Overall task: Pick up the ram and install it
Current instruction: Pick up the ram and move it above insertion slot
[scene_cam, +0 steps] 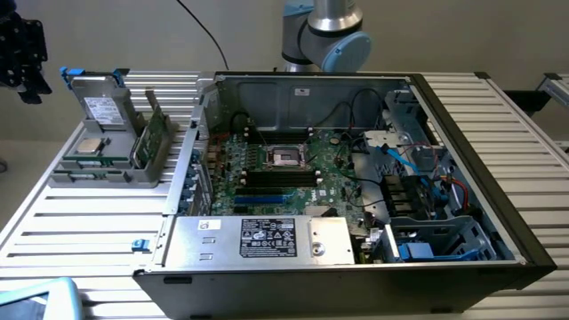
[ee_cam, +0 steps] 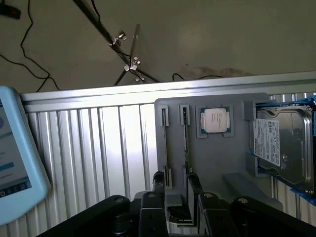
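Observation:
The ram (scene_cam: 158, 137) is a green stick standing on edge in the grey holder (scene_cam: 102, 175), on the table at the exterior view's left, on the holder's side nearest the tablet. From the wrist view I see two thin sticks edge-on in the holder's slots, one the ram (ee_cam: 186, 143) and the other a second stick (ee_cam: 164, 143). My gripper (ee_cam: 175, 181) hangs above them, open, with black fingertips (ee_cam: 158, 178) apart and nothing between them. In the exterior view the gripper (scene_cam: 22, 53) is a black shape high at the left edge. The motherboard's black slots (scene_cam: 282, 177) lie inside the case.
The open computer case (scene_cam: 462, 133) fills the table's middle, with a power supply (scene_cam: 266, 237) at its front. The holder also carries a silver processor chip (ee_cam: 215, 120) and a grey drive (ee_cam: 281, 143). A blue-framed tablet (ee_cam: 15, 158) lies near the table's corner.

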